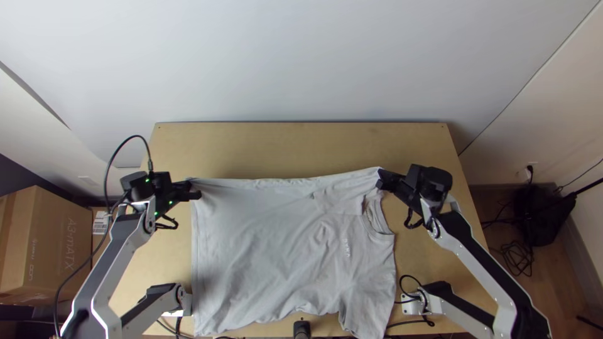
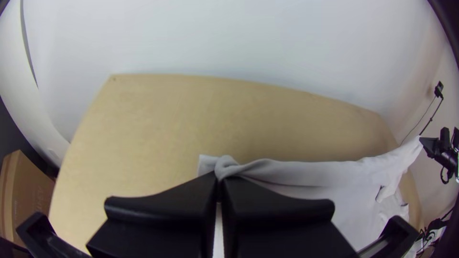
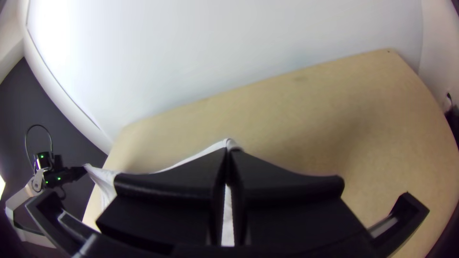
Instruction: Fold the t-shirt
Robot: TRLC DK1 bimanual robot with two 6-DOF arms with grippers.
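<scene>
In the top view my left gripper (image 1: 196,190) is shut on the far left corner of the light grey t-shirt (image 1: 264,245). My right gripper (image 1: 380,179) is shut on the shirt's far edge near the neck opening at the right. Between them the far edge is pulled fairly straight; the body lies wrinkled toward the table's near edge. In the left wrist view, the left gripper (image 2: 219,177) pinches a bunched bit of the shirt (image 2: 306,173). In the right wrist view, the right gripper (image 3: 229,152) has a fold of the shirt (image 3: 104,180) between its fingertips.
Bare wooden table (image 1: 295,144) stretches beyond the shirt to the white wall. A cardboard box (image 1: 47,245) stands on the floor at the left. Cables and a black bag (image 1: 541,210) are on the floor at the right.
</scene>
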